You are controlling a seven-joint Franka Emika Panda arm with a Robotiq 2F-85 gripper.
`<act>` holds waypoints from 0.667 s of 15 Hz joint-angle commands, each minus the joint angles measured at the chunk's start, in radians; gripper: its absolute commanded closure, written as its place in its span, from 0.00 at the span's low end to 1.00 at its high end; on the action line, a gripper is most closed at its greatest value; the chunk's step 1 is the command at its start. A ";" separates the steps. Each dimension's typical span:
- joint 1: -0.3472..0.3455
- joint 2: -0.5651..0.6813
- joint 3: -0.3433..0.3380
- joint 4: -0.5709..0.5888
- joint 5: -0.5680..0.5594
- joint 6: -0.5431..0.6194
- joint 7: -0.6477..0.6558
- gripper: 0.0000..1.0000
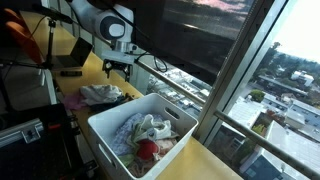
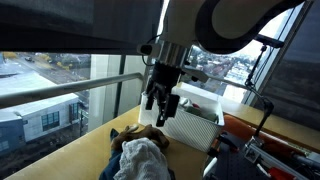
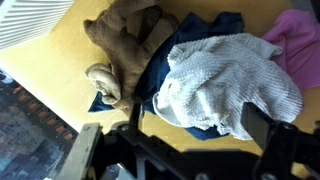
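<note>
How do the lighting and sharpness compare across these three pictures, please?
In an exterior view, daylight through the window blows out the sky, leaving the gripper dim; in an exterior view, the arm is a backlit silhouette; in the wrist view, the white towel is evenly lit, the fingers close up and blurred.

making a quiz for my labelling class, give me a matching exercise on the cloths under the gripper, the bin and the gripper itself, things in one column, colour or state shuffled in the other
Column A
1. knit cloth
2. crumpled cloth
3. bin
4. gripper

Column B
a. brown
b. open
c. white, lying on the dark blue cloth
d. filled with clothes

Pairs: 1-c; 2-a; 3-d; 4-b
</note>
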 commanded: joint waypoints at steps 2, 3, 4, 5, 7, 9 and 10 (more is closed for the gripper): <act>0.016 0.197 0.019 0.104 -0.075 0.034 0.088 0.00; 0.023 0.237 0.019 0.123 -0.092 0.039 0.108 0.00; 0.031 0.278 0.020 0.145 -0.107 0.038 0.128 0.00; 0.039 0.314 0.022 0.166 -0.123 0.036 0.148 0.00; 0.057 0.390 0.026 0.218 -0.148 0.025 0.185 0.00; 0.073 0.450 0.029 0.259 -0.163 0.012 0.215 0.00; 0.086 0.479 0.025 0.274 -0.169 0.002 0.237 0.00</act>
